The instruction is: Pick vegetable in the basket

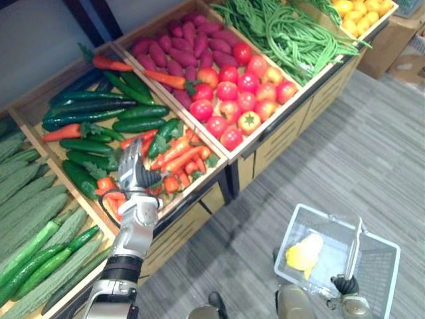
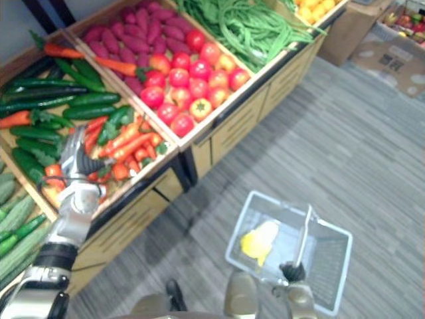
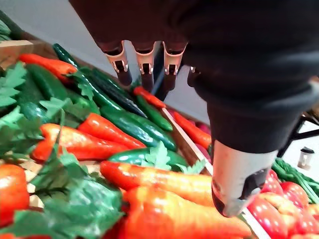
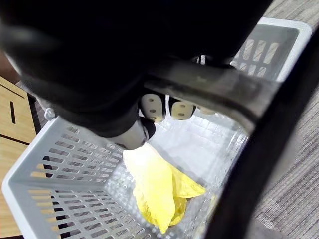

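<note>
My left hand (image 1: 136, 174) hovers over a wooden crate (image 1: 219, 154) of vegetables. Its fingers are straight and spread, the thumb is apart, and it holds nothing. Directly under it lie orange carrots (image 1: 178, 154) with leafy green tops. Dark green cucumbers (image 1: 93, 106) lie just beyond them in the same crate. My fingertips do not touch the carrots.

The next crate holds red tomatoes (image 1: 239, 93) and purple sweet potatoes (image 1: 176, 50), with green beans (image 1: 292, 33) beyond.

My right hand (image 1: 344, 285) is low at my right side, fingers curled round the handle (image 4: 214, 89) of a pale grey plastic basket (image 1: 319, 214). The basket hangs above the grey floor, well apart from the crates. One yellow vegetable (image 4: 154, 184) lies inside it.
</note>
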